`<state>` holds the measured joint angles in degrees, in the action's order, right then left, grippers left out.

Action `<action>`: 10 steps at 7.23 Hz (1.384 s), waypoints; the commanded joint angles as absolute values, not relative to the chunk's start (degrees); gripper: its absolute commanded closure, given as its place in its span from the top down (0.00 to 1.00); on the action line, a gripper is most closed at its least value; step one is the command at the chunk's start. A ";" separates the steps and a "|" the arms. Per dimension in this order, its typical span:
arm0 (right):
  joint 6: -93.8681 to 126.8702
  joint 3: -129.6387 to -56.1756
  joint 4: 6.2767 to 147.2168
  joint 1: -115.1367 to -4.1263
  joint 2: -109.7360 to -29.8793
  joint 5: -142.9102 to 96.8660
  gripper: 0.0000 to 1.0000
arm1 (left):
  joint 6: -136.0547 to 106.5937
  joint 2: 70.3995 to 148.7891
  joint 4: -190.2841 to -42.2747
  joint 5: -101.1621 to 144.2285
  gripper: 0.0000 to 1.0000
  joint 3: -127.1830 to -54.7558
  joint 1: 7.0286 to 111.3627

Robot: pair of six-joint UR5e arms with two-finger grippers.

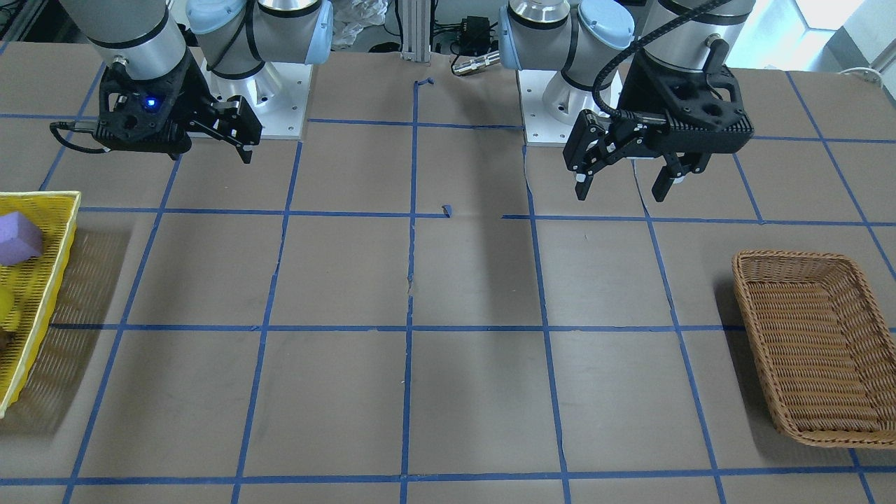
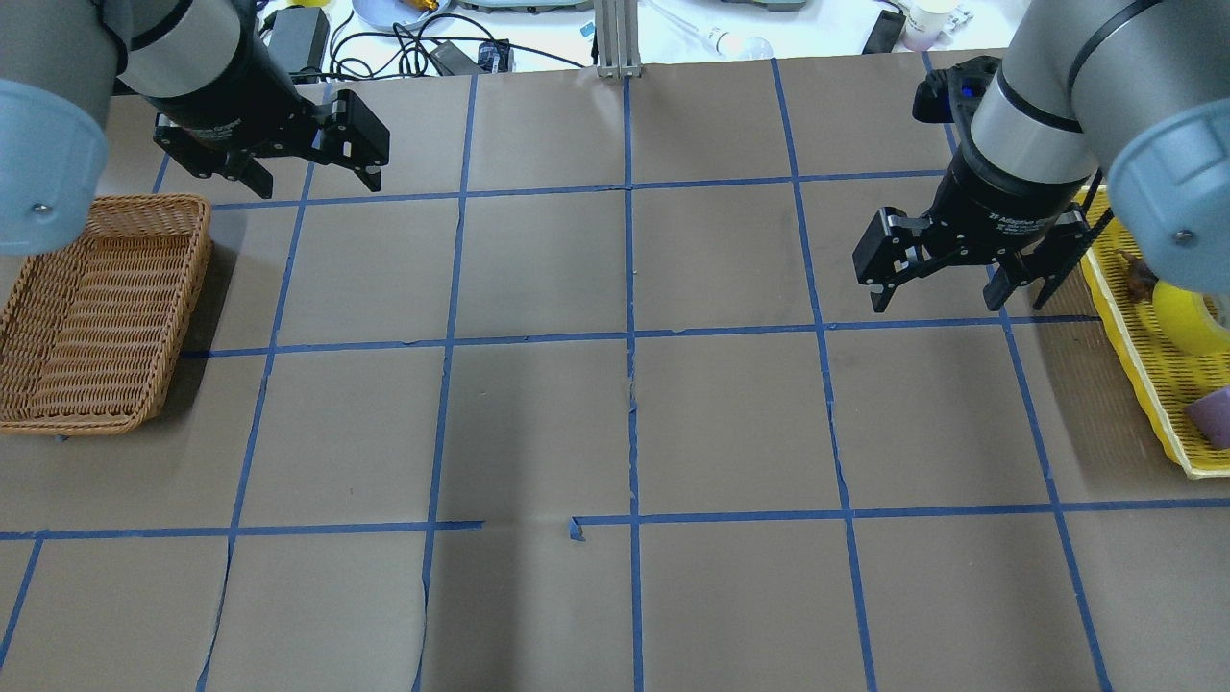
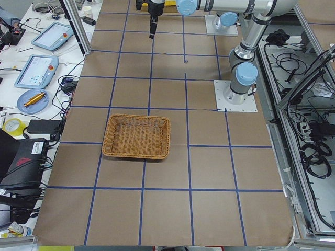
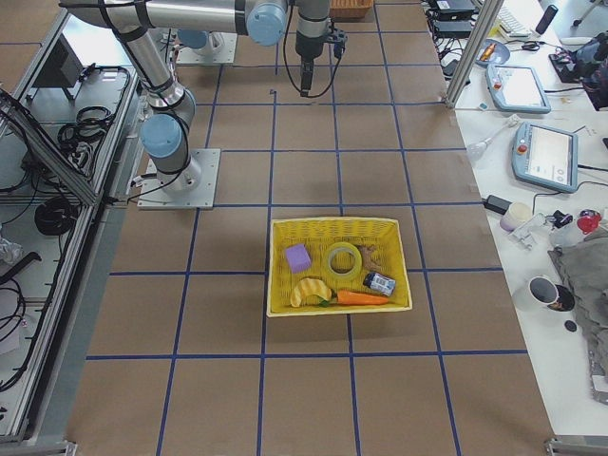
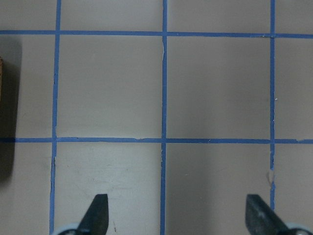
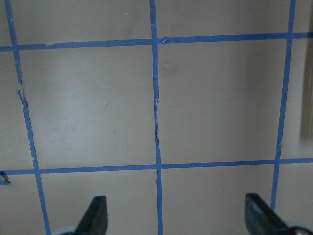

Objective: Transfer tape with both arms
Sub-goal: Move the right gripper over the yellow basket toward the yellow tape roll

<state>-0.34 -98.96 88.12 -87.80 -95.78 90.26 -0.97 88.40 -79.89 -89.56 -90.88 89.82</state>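
The tape [image 4: 343,260], a yellow roll with a pale core, lies flat in the yellow basket [image 4: 332,224] at the table's right end. It also shows in the overhead view [image 2: 1187,317], partly behind my right arm. My right gripper [image 2: 935,300] hangs open and empty above the table, just left of the yellow basket [image 2: 1134,360]. Its fingertips frame bare table in the right wrist view [image 6: 176,215]. My left gripper [image 2: 317,181] is open and empty, raised beyond the wicker basket [image 2: 96,308]. It also shows in the front view [image 1: 623,178] and the left wrist view [image 5: 178,215].
The yellow basket also holds a purple block [image 4: 298,257], a banana [image 4: 306,292], a carrot [image 4: 361,297] and a small can [image 4: 379,282]. The wicker basket [image 1: 812,343] is empty. Blue tape lines grid the brown table. Cables and devices lie past the far edge.
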 commanded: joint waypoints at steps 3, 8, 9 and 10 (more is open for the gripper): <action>-0.35 -98.97 88.85 -87.80 -95.71 90.26 1.00 | -1.05 88.50 -79.89 -89.56 1.00 -90.88 89.82; -11.44 -97.57 93.67 -82.83 -95.62 94.36 1.00 | -1.05 88.24 -79.89 -89.65 1.00 -90.88 89.82; -15.52 -97.65 93.52 -75.75 -95.54 95.44 1.00 | -0.97 88.16 -79.98 -89.65 1.00 -90.88 89.91; -20.60 -97.73 94.99 -69.76 -94.23 94.32 1.00 | -0.97 88.15 -79.98 -89.65 1.00 -90.88 89.83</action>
